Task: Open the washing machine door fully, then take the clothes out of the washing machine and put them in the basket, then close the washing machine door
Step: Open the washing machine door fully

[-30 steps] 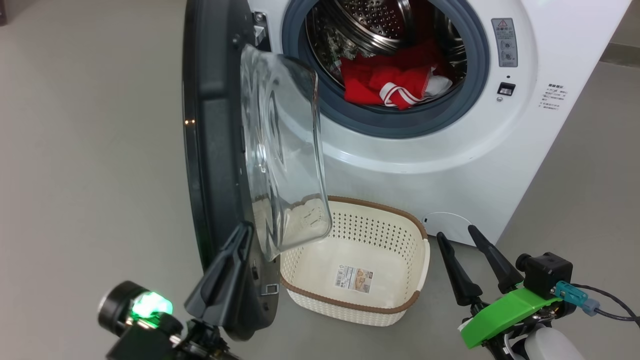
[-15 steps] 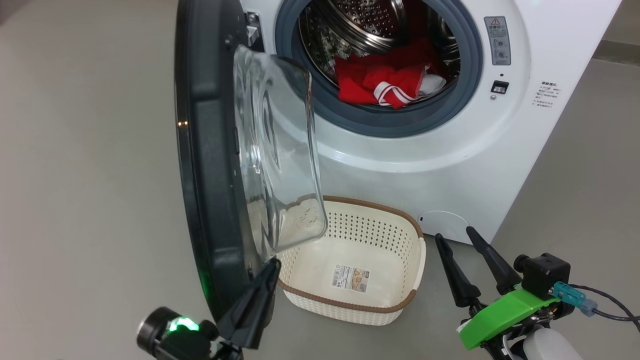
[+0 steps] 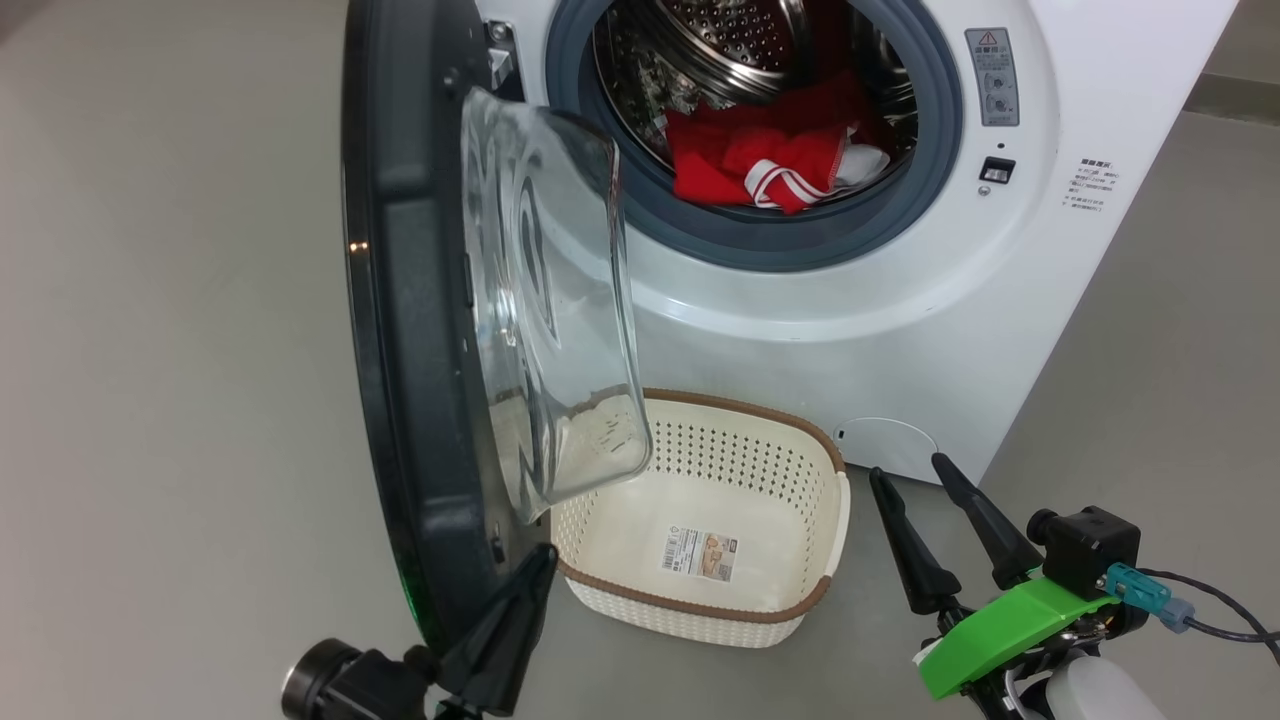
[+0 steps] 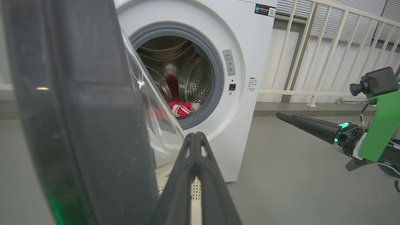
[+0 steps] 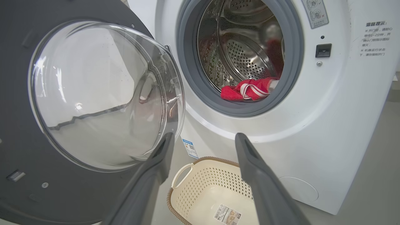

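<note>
The washing machine (image 3: 900,300) stands white, its steel drum exposed. The washing machine door (image 3: 400,350), with a black rim and a clear glass bowl (image 3: 550,300), hangs open to the left, edge-on to me. The red clothes (image 3: 770,160) lie at the drum's front lip, also in the right wrist view as clothes (image 5: 247,90). The empty basket (image 3: 740,405) sits on the floor below the opening. My left gripper (image 3: 545,560) is shut with nothing in it, close by the door's lower inner edge (image 4: 78,109); contact is unclear. My right gripper (image 3: 909,468) is open, right of the basket.
Grey floor (image 3: 180,400) stretches to the left of the door and to the right of the machine. A pale railing (image 4: 328,47) runs along the wall beyond the machine. The door's glass bowl (image 5: 100,93) juts out over the basket's (image 5: 212,187) left end.
My left gripper has slid down and to the right along the door's lower edge, still shut. The head camera has shifted slightly. The right gripper has stayed put.
</note>
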Robot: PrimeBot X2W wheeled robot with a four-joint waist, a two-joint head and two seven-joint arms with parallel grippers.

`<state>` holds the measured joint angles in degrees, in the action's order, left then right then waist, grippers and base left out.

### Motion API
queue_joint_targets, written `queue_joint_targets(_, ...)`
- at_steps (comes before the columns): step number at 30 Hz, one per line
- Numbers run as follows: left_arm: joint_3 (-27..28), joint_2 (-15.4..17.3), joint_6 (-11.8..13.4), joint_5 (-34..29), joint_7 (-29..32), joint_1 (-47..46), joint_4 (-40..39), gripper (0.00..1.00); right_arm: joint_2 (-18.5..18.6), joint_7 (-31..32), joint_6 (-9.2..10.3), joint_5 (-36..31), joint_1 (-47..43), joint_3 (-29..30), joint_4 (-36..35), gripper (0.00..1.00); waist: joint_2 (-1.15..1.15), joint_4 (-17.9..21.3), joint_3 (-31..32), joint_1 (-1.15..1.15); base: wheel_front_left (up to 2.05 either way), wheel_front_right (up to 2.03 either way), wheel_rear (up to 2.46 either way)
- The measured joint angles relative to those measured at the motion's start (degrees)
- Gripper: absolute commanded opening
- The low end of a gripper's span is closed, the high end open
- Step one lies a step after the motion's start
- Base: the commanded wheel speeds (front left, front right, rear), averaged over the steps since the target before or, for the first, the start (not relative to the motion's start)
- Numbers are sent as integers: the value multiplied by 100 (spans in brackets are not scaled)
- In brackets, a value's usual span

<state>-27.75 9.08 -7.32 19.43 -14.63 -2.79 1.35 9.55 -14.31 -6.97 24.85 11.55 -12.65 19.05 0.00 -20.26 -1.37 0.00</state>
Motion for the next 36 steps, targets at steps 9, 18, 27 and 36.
queue_joint_targets(9,278,13,10,151,-1,-16,190,0,-2,0,0,0,0,16,-4,100,0,-22,-35,0,0,0,0)
queue_joint_targets(18,689,163,218,266,-1,-15,261,0,-19,0,0,0,0,25,-8,100,0,-62,-69,0,0,0,0)
queue_joint_targets(27,1189,433,313,454,-1,-18,413,0,-29,1,0,0,2,37,-11,100,0,-118,-119,0,0,0,0)
queue_joint_targets(36,1484,745,423,515,129,-250,722,0,-46,0,0,0,16,54,-13,100,0,-215,-209,0,0,0,0)
